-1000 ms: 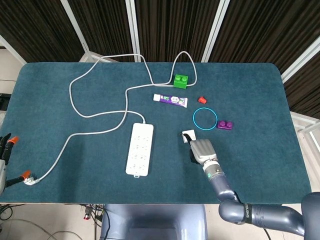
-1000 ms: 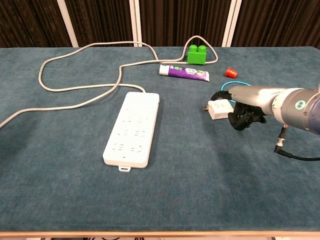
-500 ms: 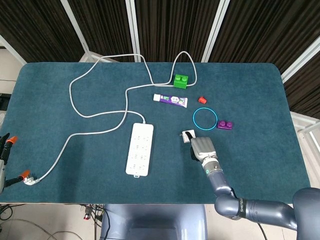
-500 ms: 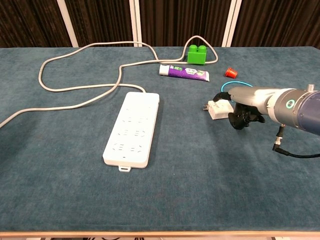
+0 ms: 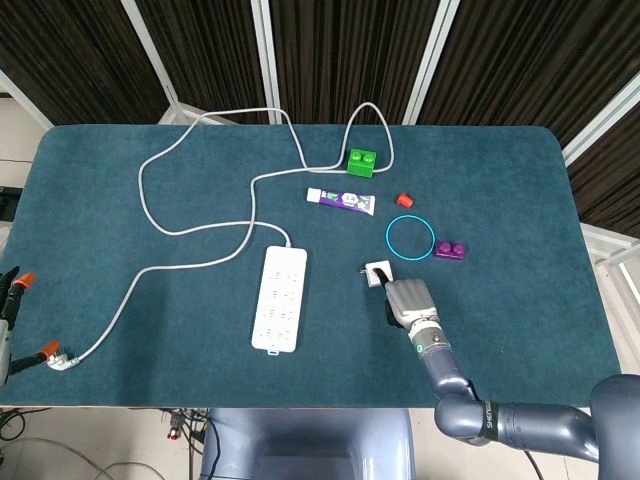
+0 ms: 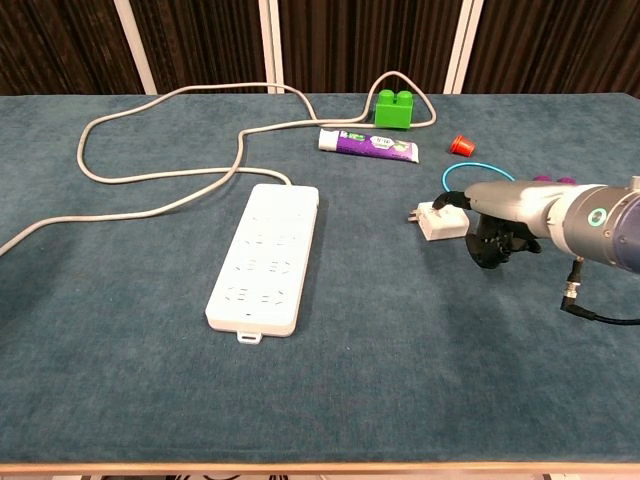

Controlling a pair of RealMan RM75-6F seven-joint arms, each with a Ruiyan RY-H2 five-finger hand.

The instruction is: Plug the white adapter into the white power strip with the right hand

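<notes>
Dark curtains back a teal felt surface (image 5: 500, 200) where the white adapter (image 6: 440, 221) lies flat, prongs toward the white power strip (image 6: 265, 256), which sits well apart to its left. The right hand (image 6: 500, 225) rests just beside the adapter, fingers curled under; whether it actually grips the adapter I cannot tell. The likely risk: a shallow pinch lets the adapter twist, so its prongs miss the socket and shove the strip

Matt teal cloth covers the table (image 6: 120, 330); smooth white plastic power strip (image 6: 265, 256); satin grey metal-look right hand (image 6: 510, 205).
</notes>
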